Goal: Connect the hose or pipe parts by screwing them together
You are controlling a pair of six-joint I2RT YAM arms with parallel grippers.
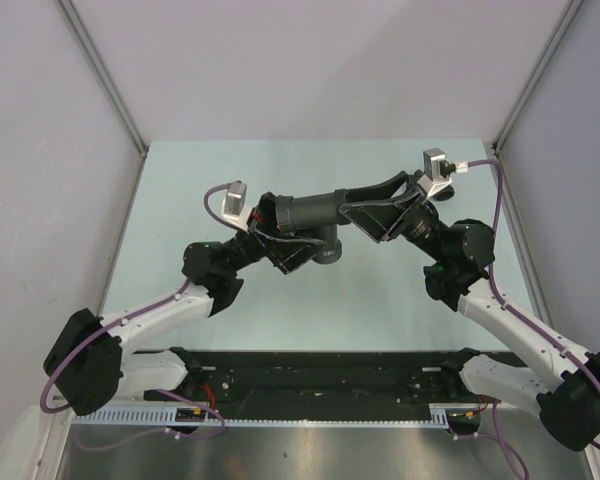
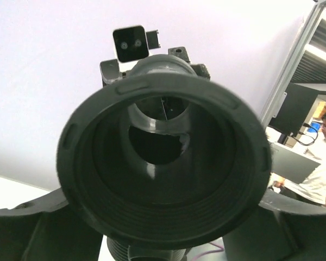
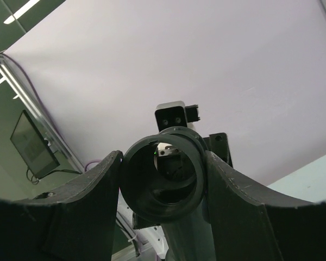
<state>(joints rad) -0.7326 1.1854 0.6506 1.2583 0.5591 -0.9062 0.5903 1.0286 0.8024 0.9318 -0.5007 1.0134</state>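
Clamping both sides of the ring end of the branched fitting (image 3: 157, 211): right gripper (image 3: 163, 182) | left gripper (image 2: 163, 217) straddles the wide collar (image 2: 168, 87) at its flared end, clamped or slack unclear | parts in line, held above table (image 1: 380, 300) centre, fitting at 3 o'clock, collar at 9 | judged mated; tightness unproven, turns likely left
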